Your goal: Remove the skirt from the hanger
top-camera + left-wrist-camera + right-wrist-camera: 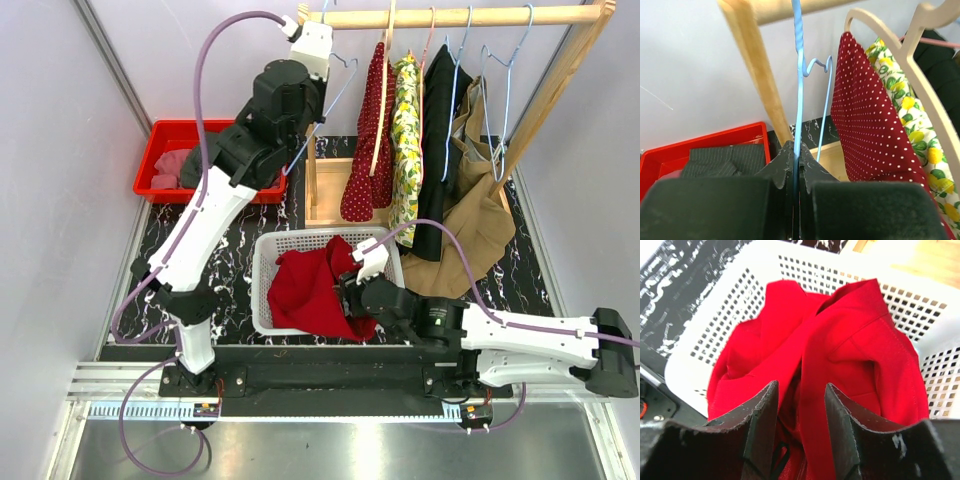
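- red cloth skirt (840, 355): soft, matt, fine weave, stitched seams
- white plastic basket with holes (705, 325): hard, smooth, slight shine
- thin blue wire hanger (799, 75): metal wire, smooth blue coat
- round wooden rail (450, 17): pale, bare, matt
- flat pale wooden hanger (912, 62): smooth, matt
- red dress with white dots (870, 125): thin matt cloth
- red plastic bin (150, 160): smooth, bit shiny
- black table top with white veins (238, 295): stone look, glossy
- right gripper (801, 425) fingers (760, 430): black, matt, scratched
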### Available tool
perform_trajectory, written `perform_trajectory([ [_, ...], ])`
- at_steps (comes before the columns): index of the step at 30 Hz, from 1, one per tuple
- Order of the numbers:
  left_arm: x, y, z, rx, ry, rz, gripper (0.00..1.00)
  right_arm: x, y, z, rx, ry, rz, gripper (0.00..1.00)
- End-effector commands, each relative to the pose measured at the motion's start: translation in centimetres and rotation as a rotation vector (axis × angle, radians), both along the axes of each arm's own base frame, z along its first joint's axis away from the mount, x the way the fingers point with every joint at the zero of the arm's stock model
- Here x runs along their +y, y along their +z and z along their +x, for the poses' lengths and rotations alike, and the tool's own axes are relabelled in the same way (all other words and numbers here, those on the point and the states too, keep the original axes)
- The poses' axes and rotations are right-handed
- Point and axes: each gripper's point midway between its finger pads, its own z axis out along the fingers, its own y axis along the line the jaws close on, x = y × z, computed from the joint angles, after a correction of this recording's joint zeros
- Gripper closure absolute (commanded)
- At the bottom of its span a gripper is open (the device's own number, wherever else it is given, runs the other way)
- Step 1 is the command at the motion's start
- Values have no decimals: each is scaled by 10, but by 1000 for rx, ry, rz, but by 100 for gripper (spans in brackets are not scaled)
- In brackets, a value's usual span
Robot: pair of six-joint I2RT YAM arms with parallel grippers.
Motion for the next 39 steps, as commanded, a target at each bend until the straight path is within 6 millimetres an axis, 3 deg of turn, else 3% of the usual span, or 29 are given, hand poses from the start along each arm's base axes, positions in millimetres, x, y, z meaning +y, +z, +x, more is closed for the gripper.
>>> perform_trajectory([
  [1, 2, 14, 8, -54, 36, -28, 100, -6, 19, 3, -29, -28, 53, 50],
  [9, 8, 7, 16, -42, 58, -14, 100, -14, 27, -1, -22, -34, 102, 51],
  [20, 15, -24, 13, 33, 84, 51, 100, -25, 46, 2, -57, -59, 122, 48],
  [23, 16, -21, 7, 31, 61, 52, 82, -24, 54, 2, -66, -51, 135, 47],
  [24, 17, -19, 4, 30, 55, 50, 59, -21, 56, -1, -62, -31, 140, 47],
  [25, 17, -18, 2, 29, 47, 50, 50, -19, 56, -2, -59, -17, 137, 46],
  [27, 21, -8, -7, 17, 33, 35, 42, -12, 52, -7, -47, 28, 120, 45],
  [31, 27, 4, -21, 0, 7, 24, 17, -2, 44, -19, -18, 132, 80, 46],
  [34, 35, 22, -36, -34, -13, -2, 13, 11, 51, -40, 23, 259, 126, 48],
  [39, 55, 70, -64, -135, -40, -80, 12, 36, 60, -86, 155, 494, 233, 59],
])
